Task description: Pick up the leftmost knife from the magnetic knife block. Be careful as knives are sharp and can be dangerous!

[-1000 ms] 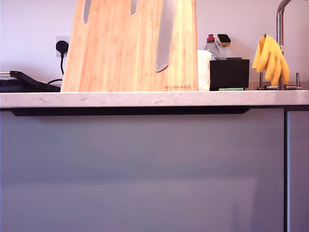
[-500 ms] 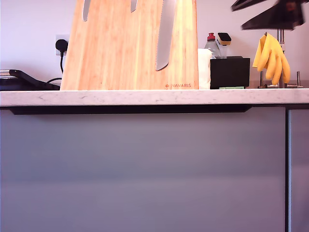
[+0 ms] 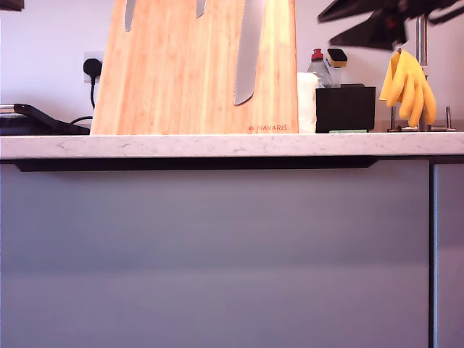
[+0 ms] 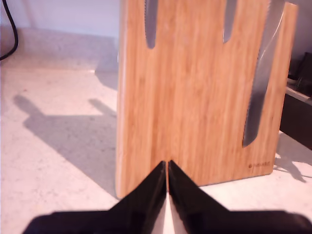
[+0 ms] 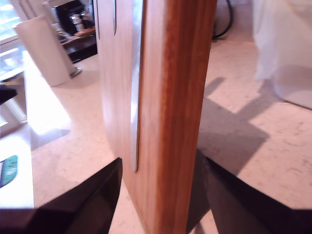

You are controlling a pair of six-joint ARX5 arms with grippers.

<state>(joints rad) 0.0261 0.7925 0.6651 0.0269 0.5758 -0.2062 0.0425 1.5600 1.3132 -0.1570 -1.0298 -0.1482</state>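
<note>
The magnetic knife block (image 3: 196,72) is stood upright on the bench (image 3: 217,147), the leftmost knife (image 3: 130,16) held on its face. My first end effector (image 4: 167,168) is pressed together; my second end effector (image 5: 158,170) is spread short of the block's edge.

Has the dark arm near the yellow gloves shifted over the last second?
Yes. Absent at first, the arm has since slid toward the exterior view's left, past the yellow gloves.

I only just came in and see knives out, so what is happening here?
Nothing is held yet. Three blades hang on the magnetic knife block on the counter, including the leftmost knife. My first gripper, jaws closed, faces the block's front. My second gripper, jaws apart, faces the block's side edge. A dark arm hangs at the exterior view's upper right.
</note>
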